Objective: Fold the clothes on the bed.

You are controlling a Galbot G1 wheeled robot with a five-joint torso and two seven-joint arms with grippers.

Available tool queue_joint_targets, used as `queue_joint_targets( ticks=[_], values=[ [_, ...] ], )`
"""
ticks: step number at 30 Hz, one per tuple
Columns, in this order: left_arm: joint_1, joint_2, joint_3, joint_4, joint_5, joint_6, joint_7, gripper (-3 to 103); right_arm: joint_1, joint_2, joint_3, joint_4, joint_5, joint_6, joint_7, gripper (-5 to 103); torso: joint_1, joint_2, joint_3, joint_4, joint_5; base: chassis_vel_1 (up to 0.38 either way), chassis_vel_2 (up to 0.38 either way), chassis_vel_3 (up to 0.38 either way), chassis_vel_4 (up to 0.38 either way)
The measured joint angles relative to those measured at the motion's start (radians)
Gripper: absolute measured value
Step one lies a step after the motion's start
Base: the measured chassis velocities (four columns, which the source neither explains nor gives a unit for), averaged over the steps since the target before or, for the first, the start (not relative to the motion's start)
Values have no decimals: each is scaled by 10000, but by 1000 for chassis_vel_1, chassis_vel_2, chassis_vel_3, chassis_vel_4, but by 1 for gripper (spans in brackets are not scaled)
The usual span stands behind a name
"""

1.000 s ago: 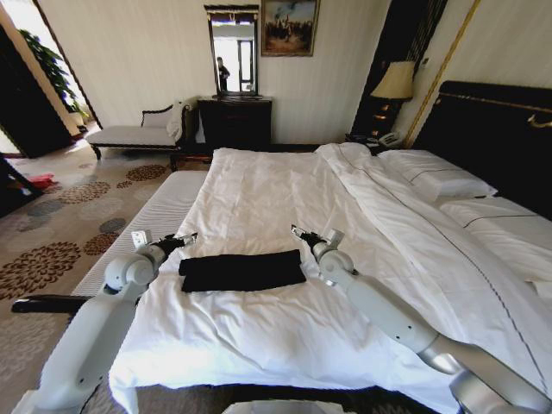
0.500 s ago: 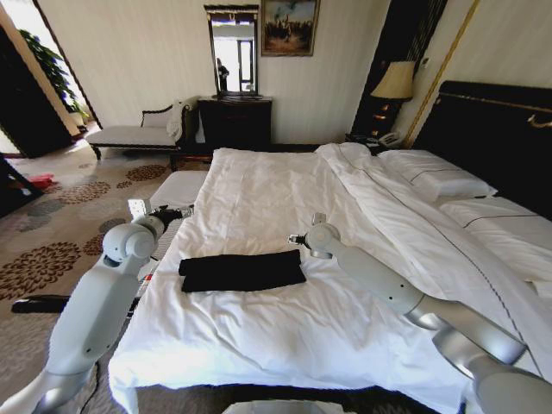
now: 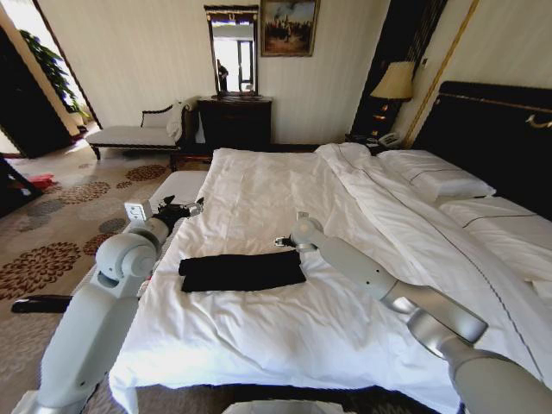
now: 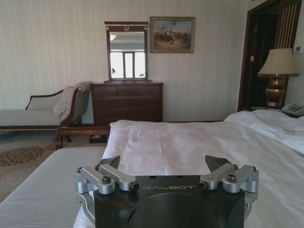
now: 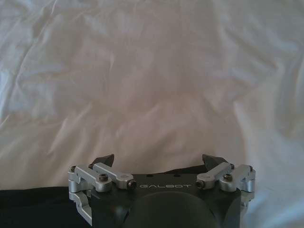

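a pale upholstered chaise with a dark wooden frame (image 3: 129, 134) stands at ten o'clock against the striped cream wall. just beside it, at eleven o'clock, sits a dark wooden chest of drawers (image 3: 235, 121), a tall dark-framed mirror (image 3: 233, 50) upright on top. a gilt-framed painting (image 3: 290, 26) hangs at twelve o'clock. a brass table lamp with a cream shade (image 3: 395, 83) stands at one o'clock. a beige carpet with brown floral medallions (image 3: 52, 233) spreads at nine o'clock.
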Motion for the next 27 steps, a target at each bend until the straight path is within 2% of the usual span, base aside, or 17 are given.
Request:
queue_joint_targets(
  ticks=[4, 12, 16, 18, 20, 21, 22, 27],
  values=[
    [263, -86, -41, 18, 124, -48, -2, 100, -198, 77, -98, 370, 249, 25, 177, 100, 0, 0, 0, -7, 1, 0, 0, 0, 0],
    [603, -78, -103, 12, 321, -147, -2, 100, -447, -25, -3, 978, 666, 71, 493, 100, 0, 0, -1, 0, 1, 0, 0, 0, 0],
    [705, -46, -126, 17, 443, -225, -1, 100, -651, -451, -3, 1613, 1136, 3, 1056, 100, 0, 1, -1, -4, 3, 0, 0, 0, 0],
    [777, 6, -133, 27, 568, -319, -3, 100, -869, -931, -100, 2293, 1515, -88, 1588, 100, 1, 1, 0, -5, 3, 0, 0, 0, 0],
    [785, 19, -133, 33, 594, -338, -1, 100, -929, -1056, -124, 2493, 1647, -122, 1733, 100, 2, 1, 0, -4, 3, 0, 0, 0, 0],
    [792, 44, -135, 51, 642, -372, -3, 100, -1049, -1261, -149, 2820, 1891, -176, 1998, 100, 1, 1, 0, -5, 4, 0, 0, 0, 0],
    [795, 100, -139, 177, 862, -488, -3, 100, -1580, -1982, -132, 4243, 2477, -235, 2576, 100, 0, 2, -1, -5, 4, 0, 0, 0, 0],
    [747, 135, -117, 316, 1035, -573, -4, 100, -1442, -2068, 242, 4672, 2607, -183, 2547, 100, 0, 2, -1, -7, 3, 0, 0, 0, 0]
  ],
)
